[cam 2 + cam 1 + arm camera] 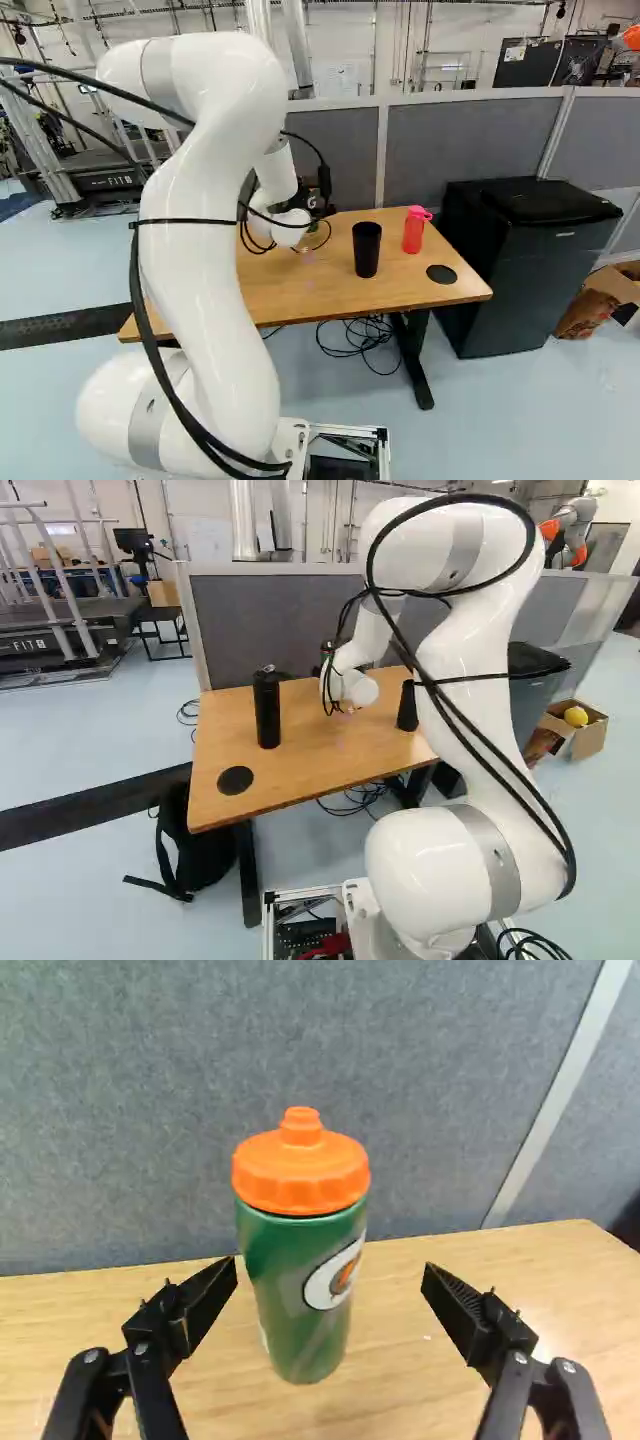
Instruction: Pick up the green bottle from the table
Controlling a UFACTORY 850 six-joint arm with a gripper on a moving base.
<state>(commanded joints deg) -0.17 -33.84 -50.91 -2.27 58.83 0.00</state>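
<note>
We find the green bottle (303, 1290) upright on the wooden table (215, 805), ahead of the gripper (329, 1269) and in line with the gap between its two fingers. Its cap (301, 1172) is orange. The fingers stand wide apart, with neither gripping the bottle; the gap beside the bottle is narrower toward one finger than toward the other. A grey partition (120, 1110) rises behind the bottle.

We note that the white arm (215, 200) reaches over the table.

At the left of the left base view, a tall black container (267, 710) stands upright on the table, near a round black inset (235, 780) in the tabletop. In the right base view, we record a black cup (366, 250) standing on the table, with a pink bottle (413, 232) upright near it and a second round inset (441, 273) close by.

A black fridge (530, 270) stands beside the table. A black backpack (205, 855) is on the floor by a table leg. At the right of the left base view, an open cardboard box (592, 740) holds a yellow object (576, 716).
</note>
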